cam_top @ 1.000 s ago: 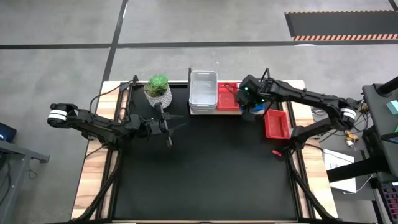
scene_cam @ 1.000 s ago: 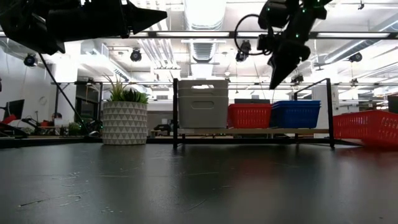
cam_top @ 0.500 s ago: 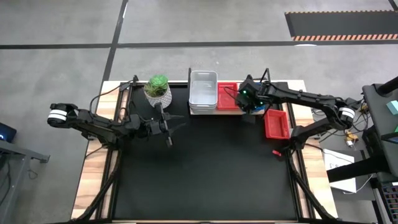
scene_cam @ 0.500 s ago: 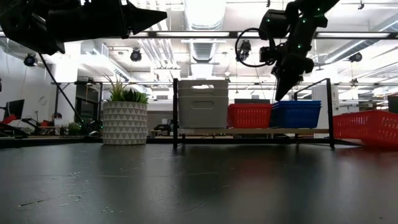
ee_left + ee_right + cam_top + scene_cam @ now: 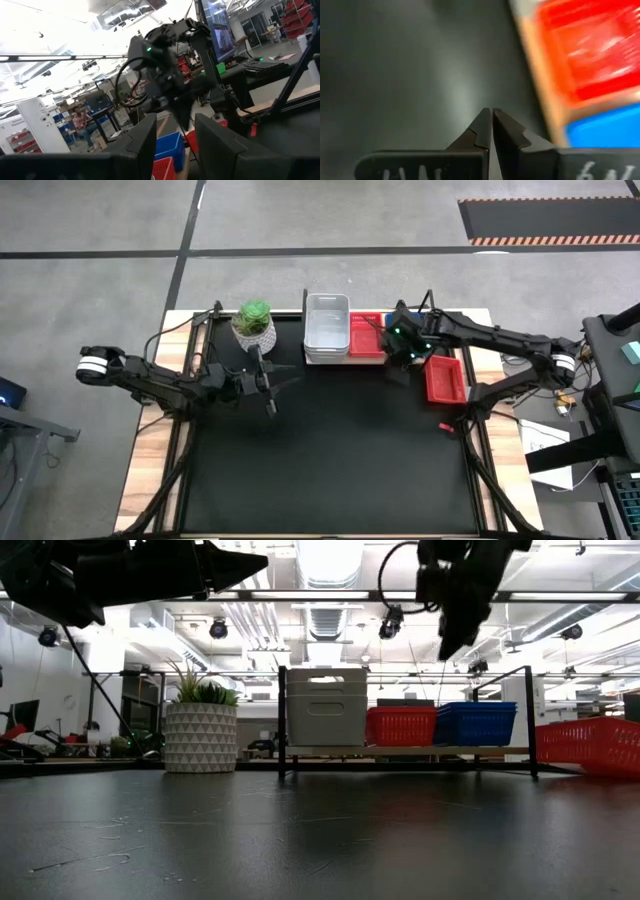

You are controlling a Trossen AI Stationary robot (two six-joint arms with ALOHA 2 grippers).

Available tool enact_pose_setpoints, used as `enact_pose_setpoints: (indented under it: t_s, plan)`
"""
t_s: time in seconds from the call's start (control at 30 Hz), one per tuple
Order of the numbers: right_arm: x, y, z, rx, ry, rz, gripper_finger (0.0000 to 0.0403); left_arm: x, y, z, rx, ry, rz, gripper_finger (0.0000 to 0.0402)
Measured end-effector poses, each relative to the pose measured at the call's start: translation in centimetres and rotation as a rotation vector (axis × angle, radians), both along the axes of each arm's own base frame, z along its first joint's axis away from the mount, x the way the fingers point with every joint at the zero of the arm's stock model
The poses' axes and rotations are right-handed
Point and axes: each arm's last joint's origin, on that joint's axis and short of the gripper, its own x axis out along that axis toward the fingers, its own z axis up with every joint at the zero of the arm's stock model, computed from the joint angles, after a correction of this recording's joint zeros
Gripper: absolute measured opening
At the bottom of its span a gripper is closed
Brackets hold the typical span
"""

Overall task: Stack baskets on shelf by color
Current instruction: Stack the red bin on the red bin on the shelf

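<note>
Above the right end of the shelf [image 5: 400,751], near the top centre-right of the low view, we see the right end effector [image 5: 447,648] with its fingers pressed together and nothing between them; in the right wrist view the two dark tips meet, with blurred red and blue baskets behind them. On the shelf, across the middle of the low view, we find the white-grey basket stack [image 5: 326,707] at its left end, the red basket [image 5: 401,726] touching it on the right, and the blue basket [image 5: 475,723] just beside the red one. Another red basket [image 5: 444,379] rests on the black worktop [image 5: 330,460], right of the shelf, at the centre right of the high view. At the left centre of the high view we see the left end effector [image 5: 275,384] over the worktop, well apart from the shelf, fingers spread and empty. A white triangle-patterned plant pot [image 5: 201,737] stands left of the shelf
</note>
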Motion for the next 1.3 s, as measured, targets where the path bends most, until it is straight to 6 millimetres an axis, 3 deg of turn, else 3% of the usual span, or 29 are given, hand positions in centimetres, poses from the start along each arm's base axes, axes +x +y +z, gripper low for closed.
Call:
enact_pose_setpoints:
  t_s: [0.23,0.37,0.6,0.9,1.1,1.3]
  plan:
    - [-1.8,3.1,0.5,0.260,0.231,-0.264,0.0009,0.0,0.0,0.1,0.000,-0.005,0.000,0.0118]
    - [-3.1,3.7,-0.5,0.267,0.409,-0.416,0.0024,0.0,0.0,0.1,-0.001,-0.005,0.000,0.0118]
    - [-4.9,3.8,-3.1,0.171,0.587,-0.582,0.0099,-0.1,0.0,-0.1,-0.032,-0.001,-0.010,0.0118]
    - [-6.4,4.2,-7.6,0.152,0.707,-0.646,0.0178,-0.1,0.0,-0.1,-0.031,-0.003,-0.010,0.0118]
    - [-7.0,4.2,-9.2,0.116,0.735,-0.694,0.0180,0.0,0.0,0.2,-0.028,-0.016,-0.010,0.0118]
    - [-6.4,4.0,-10.4,0.109,0.628,-0.696,0.0148,-0.1,0.0,0.0,-0.032,-0.006,-0.011,0.0118]
